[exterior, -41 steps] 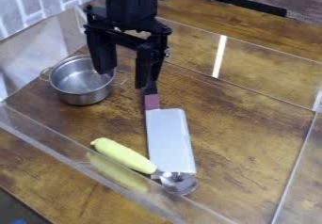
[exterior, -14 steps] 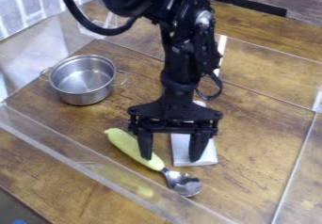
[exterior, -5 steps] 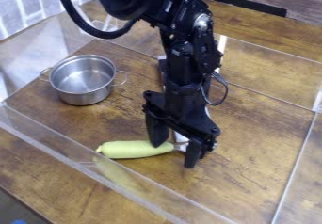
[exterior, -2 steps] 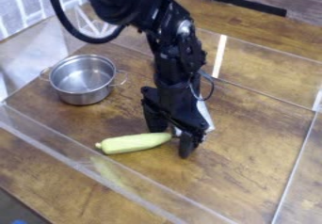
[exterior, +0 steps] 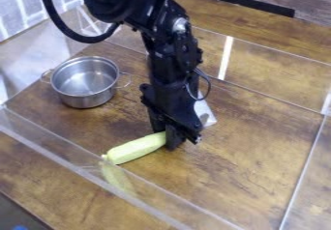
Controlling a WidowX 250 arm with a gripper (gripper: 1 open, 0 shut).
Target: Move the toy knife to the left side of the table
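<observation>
Nearest the camera, a clear plastic wall [exterior: 72, 157] is running along the near edge of the dark brown wood-grain table [exterior: 258, 171]. Just behind it, a spoon with a chunky yellow handle [exterior: 135, 149] is lying on its side, its right end pointing into the black robot gripper [exterior: 179, 137]. The spoon's bowl is hidden.

The gripper is pointing straight down at the boards with its jaws drawn fully together. What they are clamping cannot be told, since the fingertips are covering the spot. The toy knife with its flat light-grey blade [exterior: 204, 120] is showing only as a pale sliver just right of the fingers, near the middle of the table. Its handle is out of sight beneath the arm.

The chief risk is that the jaws are pinching the yellow handle, or both pieces together, because the two are lying so close. A sweep left would then be carrying the wrong thing or dragging the spoon along. A thin, flat blade lying flush on wood is also giving the fingers little to bite, so it may be slipping free on lifting. To the far left, a small stainless-steel pot [exterior: 85, 81] is standing in the likely path, and a low carry could be knocking it.

The wood is looking smooth and slightly glossy, catching glare. Clear walls are enclosing the left and far sides too, and beyond them more brown surface and a dark strip [exterior: 253, 0] are showing.
</observation>
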